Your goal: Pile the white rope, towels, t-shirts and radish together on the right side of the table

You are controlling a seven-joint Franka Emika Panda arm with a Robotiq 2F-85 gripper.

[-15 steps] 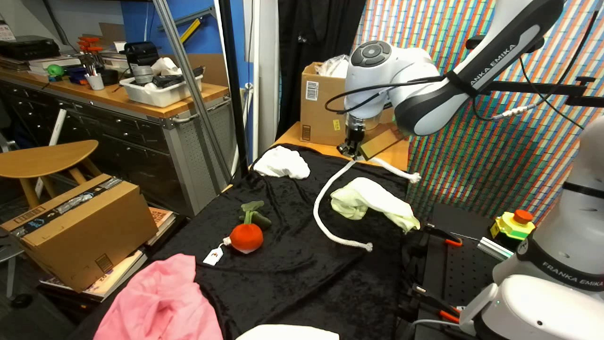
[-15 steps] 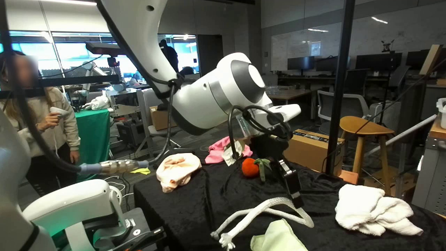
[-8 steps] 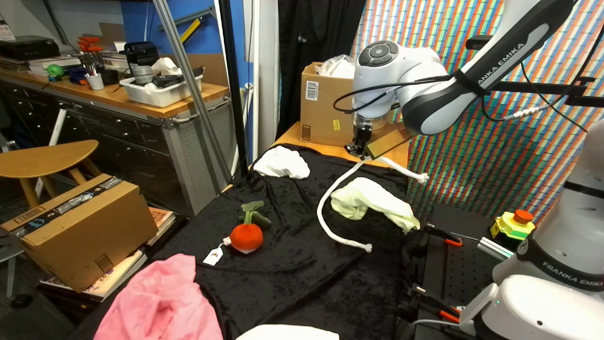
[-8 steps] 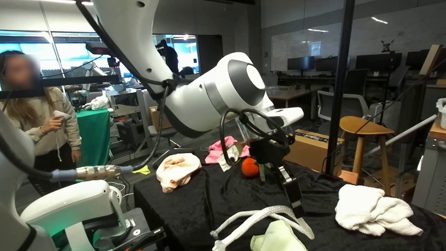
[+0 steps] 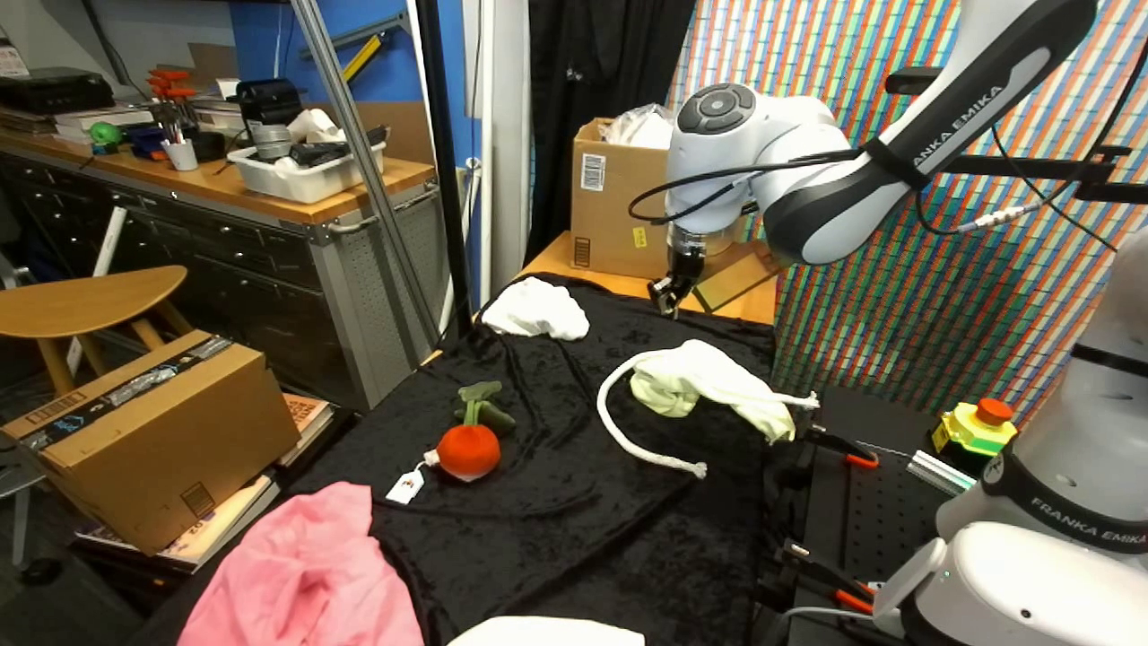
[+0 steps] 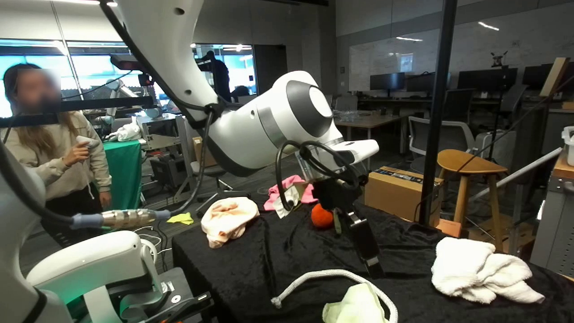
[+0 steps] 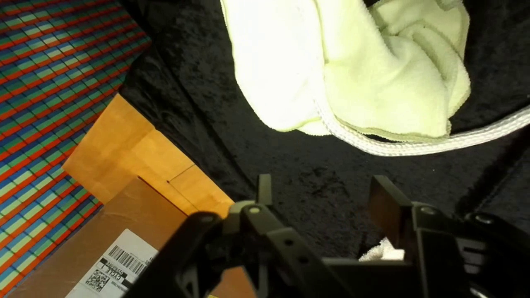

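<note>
On the black-covered bench (image 5: pixel 556 547): white rope (image 7: pixel 397 149), one length, curved, laid across a pale green towel (image 7: pixel 368 78), one end resting on the bench itself. Gripper (image 7: pixel 323 190), one, black, hanging above the bench, jaws standing parted, apart from the rope. Radish (image 5: pixel 468 451), one, orange-red, green-leaved, with white tag (image 5: pixel 405 487), lying apart from the rope, between a bunched white towel (image 5: pixel 536 309) and a crumpled pink cloth (image 5: pixel 309 574).

One braided white rope (image 7: pixel 385 149) and one round, green-topped, red-orange radish (image 5: pixel 468 451) were counted. One crumpled pink cloth (image 5: pixel 305 574), one peach cloth (image 6: pixel 228 220), one pale-green cloth (image 7: pixel 372 78) and, at the radish's one o'clock in an exterior view, one fluffy white cloth (image 5: pixel 535 309) made four.
</note>
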